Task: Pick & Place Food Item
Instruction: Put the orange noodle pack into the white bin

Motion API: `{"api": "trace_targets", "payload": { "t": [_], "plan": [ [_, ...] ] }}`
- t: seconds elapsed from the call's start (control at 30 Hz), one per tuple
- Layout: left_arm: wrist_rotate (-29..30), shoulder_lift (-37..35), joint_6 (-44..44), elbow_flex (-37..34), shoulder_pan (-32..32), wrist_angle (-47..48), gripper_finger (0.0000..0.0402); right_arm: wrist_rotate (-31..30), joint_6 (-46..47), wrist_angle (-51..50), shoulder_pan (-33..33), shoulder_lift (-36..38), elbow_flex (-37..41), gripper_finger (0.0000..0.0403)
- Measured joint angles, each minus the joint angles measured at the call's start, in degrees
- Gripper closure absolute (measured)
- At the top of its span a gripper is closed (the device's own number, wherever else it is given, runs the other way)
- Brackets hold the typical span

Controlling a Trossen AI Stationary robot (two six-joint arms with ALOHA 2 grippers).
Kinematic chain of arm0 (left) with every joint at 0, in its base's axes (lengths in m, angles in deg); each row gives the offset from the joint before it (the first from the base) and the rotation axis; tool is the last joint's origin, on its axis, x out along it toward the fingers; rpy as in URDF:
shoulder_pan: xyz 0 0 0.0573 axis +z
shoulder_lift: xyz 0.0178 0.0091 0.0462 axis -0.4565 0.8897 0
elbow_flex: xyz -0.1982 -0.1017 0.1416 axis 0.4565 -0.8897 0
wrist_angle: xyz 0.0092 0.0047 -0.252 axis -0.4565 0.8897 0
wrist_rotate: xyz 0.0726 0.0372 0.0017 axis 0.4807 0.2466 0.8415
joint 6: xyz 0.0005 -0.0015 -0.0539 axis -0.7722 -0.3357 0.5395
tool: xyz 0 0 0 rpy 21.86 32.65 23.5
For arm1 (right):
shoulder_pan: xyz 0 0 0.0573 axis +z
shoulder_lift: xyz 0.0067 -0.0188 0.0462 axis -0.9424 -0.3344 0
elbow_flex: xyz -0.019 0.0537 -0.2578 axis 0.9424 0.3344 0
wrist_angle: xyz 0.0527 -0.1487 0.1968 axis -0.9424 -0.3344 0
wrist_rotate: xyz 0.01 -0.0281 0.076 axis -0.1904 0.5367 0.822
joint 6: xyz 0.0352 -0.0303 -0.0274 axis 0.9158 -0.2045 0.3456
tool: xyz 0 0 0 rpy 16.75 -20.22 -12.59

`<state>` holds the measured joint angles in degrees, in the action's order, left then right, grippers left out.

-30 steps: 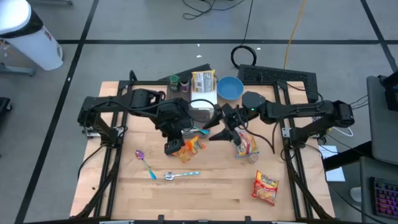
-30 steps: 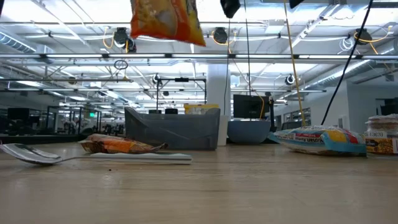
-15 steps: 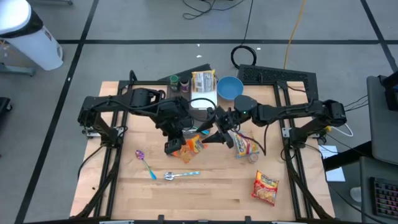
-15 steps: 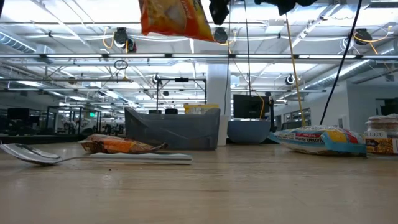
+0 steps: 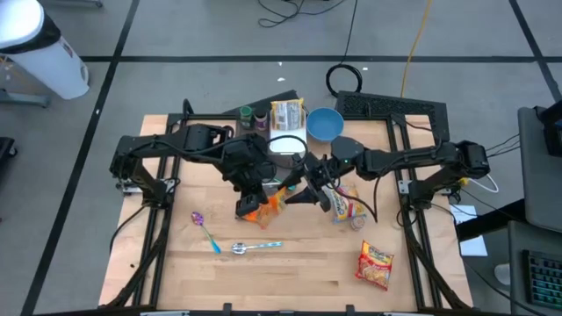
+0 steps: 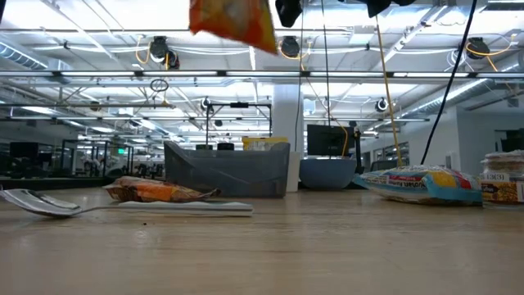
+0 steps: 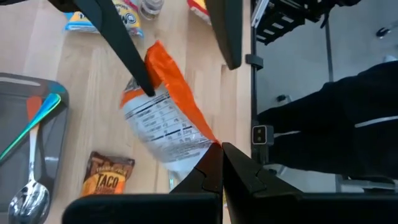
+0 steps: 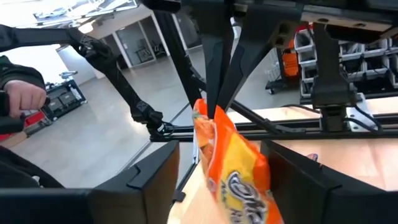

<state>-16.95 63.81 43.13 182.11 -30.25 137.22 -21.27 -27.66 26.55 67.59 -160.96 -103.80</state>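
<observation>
My left gripper [image 5: 248, 209] is shut on an orange and white snack bag [image 5: 270, 204], held high above the middle of the table. The bag shows at the low view's top [image 6: 233, 20]. My right gripper [image 5: 295, 193] is open, level with the bag and just to its right. Its two fingers stand on either side of the bag [image 8: 236, 168]. I cannot tell whether one fingertip [image 7: 147, 88] touches it. My left gripper pinches the bag's top edge [image 8: 206, 112] between its two fingers [image 8: 217, 74], which come from above and point down. In the left wrist view the fingers meet on the bag's near corner [image 7: 208, 146]. The bag hangs below them, clear of the table.
A brown taco packet [image 6: 155, 191] and two spoons [image 5: 208, 230] [image 5: 255, 247] lie on the table below. A colourful bag [image 5: 349, 206], a noodle packet [image 5: 375, 265], a blue bowl [image 5: 324, 125] and a grey tray [image 6: 225, 168] stand around.
My right gripper has moved toward the table's left, up to the hanging bag, so that its open fingers now stand around it. My left gripper has raised the bag a little.
</observation>
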Motion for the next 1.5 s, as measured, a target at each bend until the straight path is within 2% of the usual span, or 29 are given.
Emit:
{"api": "trace_targets", "payload": {
  "t": [0.3,0.6,0.9,1.13,1.33,1.5],
  "plan": [
    [0.0,0.0,1.3,0.0,0.0,-0.2,0.0401,0.0,-0.2,0.0,0.0,0.0,0.0,0.0279],
    [0.0,0.0,1.8,0.0,0.0,-2.2,0.0401,0.0,-0.9,0.0,0.0,0.0,0.0,0.0393],
    [0.2,0.0,2.3,0.0,0.0,-2.7,0.0400,0.2,-0.7,0.0,0.0,0.0,0.0,0.0402],
    [0.3,0.0,3.9,0.0,1.3,-2.7,0.0381,0.2,-0.1,-0.1,0.0,0.0,0.0,0.0402],
    [-5.3,-0.1,5.1,0.0,4.4,-2.8,0.0356,0.2,0.0,-0.1,0.0,0.0,0.0,0.0403],
    [-8.7,-0.1,6.5,0.0,7.4,-2.9,0.0315,0.0,0.0,0.1,0.0,0.4,0.1,0.0403]
  ]
}}
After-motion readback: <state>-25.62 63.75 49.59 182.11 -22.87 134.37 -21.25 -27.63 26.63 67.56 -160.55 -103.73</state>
